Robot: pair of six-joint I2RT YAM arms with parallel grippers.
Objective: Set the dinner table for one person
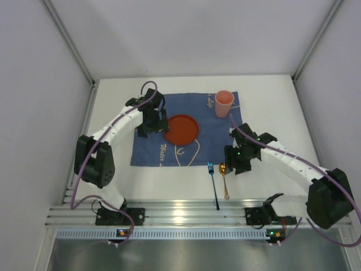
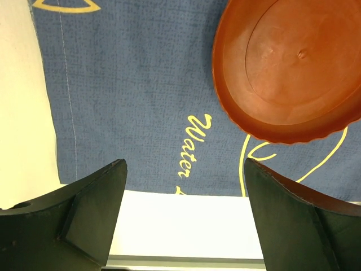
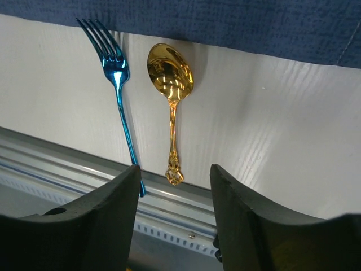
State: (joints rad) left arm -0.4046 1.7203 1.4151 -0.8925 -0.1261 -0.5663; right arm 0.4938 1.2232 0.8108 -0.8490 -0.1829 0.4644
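Observation:
A red plate (image 1: 181,128) lies on the blue cloth (image 1: 152,147), which lies on the white dinner table (image 1: 271,101). A pink cup (image 1: 224,103) stands at the cloth's far right corner. A blue fork (image 1: 213,183) and a gold spoon (image 1: 224,179) lie side by side on the table below the cloth. My left gripper (image 1: 151,131) is open and empty over the cloth, left of the plate (image 2: 293,68). My right gripper (image 1: 234,164) is open and empty just right of the spoon (image 3: 171,101); the fork (image 3: 119,96) lies left of it.
The ribbed aluminium rail (image 1: 186,217) runs along the near table edge, and the fork and spoon handles reach it (image 3: 169,197). White walls enclose the table on the left, far and right sides.

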